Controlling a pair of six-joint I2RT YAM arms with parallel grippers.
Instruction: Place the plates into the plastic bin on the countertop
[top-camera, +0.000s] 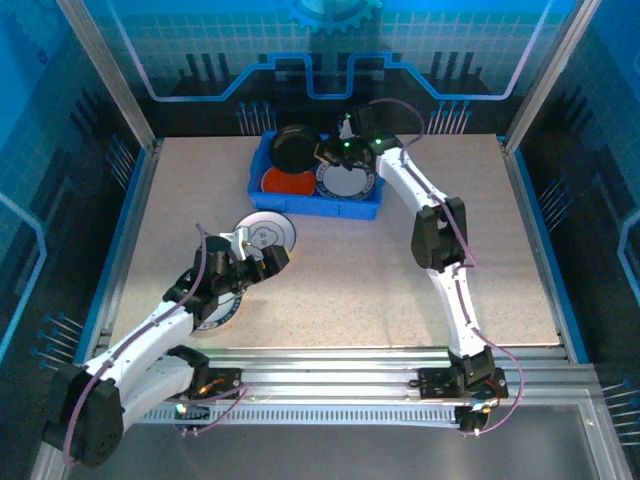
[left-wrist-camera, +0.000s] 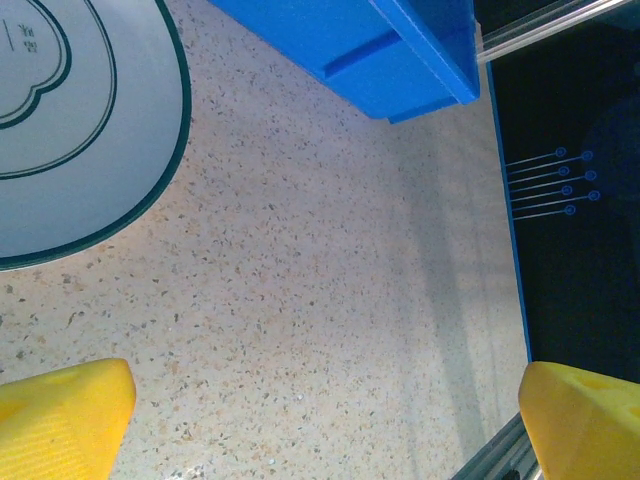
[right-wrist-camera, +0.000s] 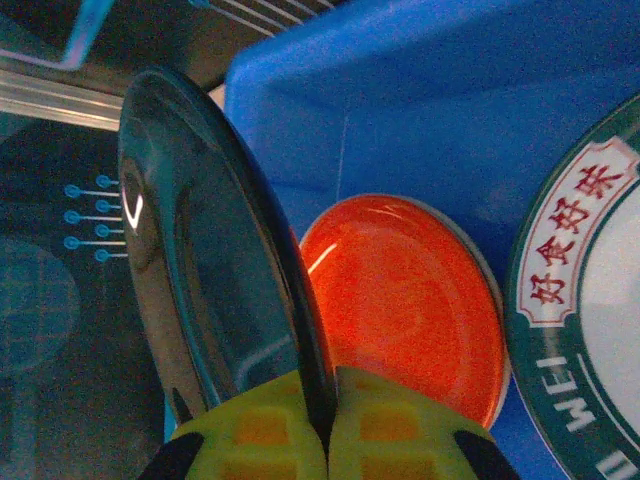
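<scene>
Your right claw (right-wrist-camera: 328, 415) pinches the shiny black plate (right-wrist-camera: 200, 260) by its thin edge. Its close view shows red letters on the round white plate (right-wrist-camera: 590, 300). Your left claw (left-wrist-camera: 322, 425) gapes wide.

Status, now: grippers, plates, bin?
Right gripper shut on black plate, over bin. Left gripper open above countertop, near grey-white plate. Orange plate, green-rimmed plate in bin.

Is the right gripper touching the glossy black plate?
Touching. The right wrist view shows the right gripper clamped on the rim of the black plate, no gap either side.
</scene>
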